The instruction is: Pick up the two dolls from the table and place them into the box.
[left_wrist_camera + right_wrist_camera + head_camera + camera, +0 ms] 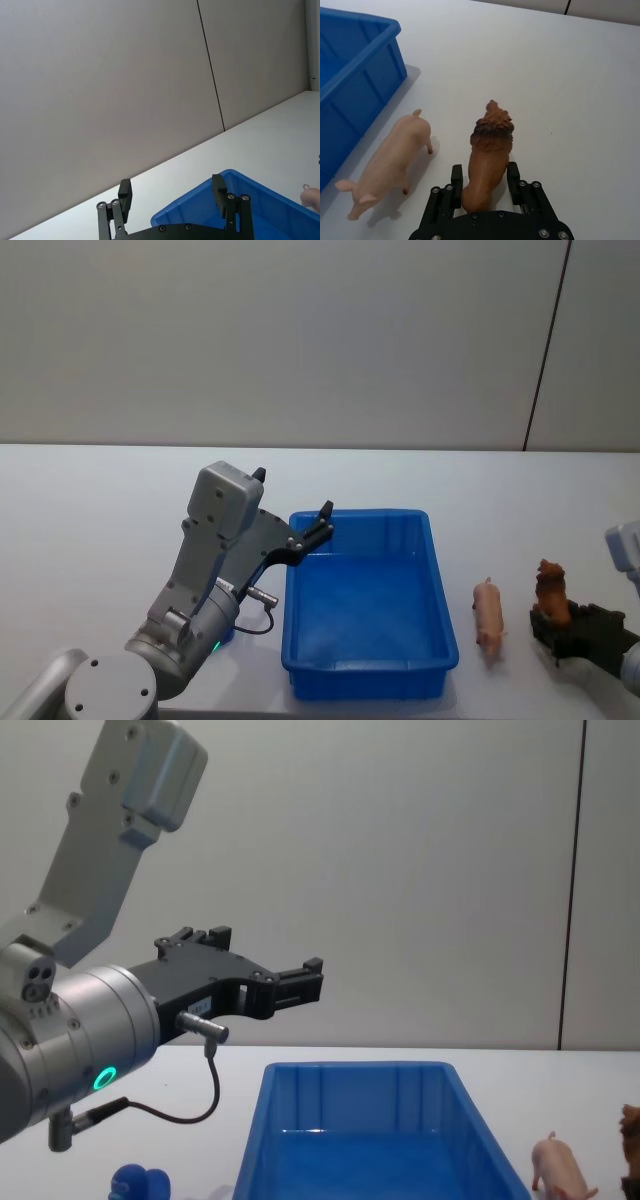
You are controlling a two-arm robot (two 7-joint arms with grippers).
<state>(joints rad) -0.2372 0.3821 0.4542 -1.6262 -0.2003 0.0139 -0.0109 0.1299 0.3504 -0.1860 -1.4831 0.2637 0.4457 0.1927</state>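
Standing between the right hand's [484, 186] fingers, the brown lion [488, 152].

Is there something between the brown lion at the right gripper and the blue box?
Yes. The pink pig lies on the table between the brown lion, which the right gripper is closing on, and the blue box.

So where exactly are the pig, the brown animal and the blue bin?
pig [395, 157], right wrist view, on the table.
brown animal [490, 150], right wrist view, between the gripper's fingers.
blue bin [440, 615], head view, on the table.
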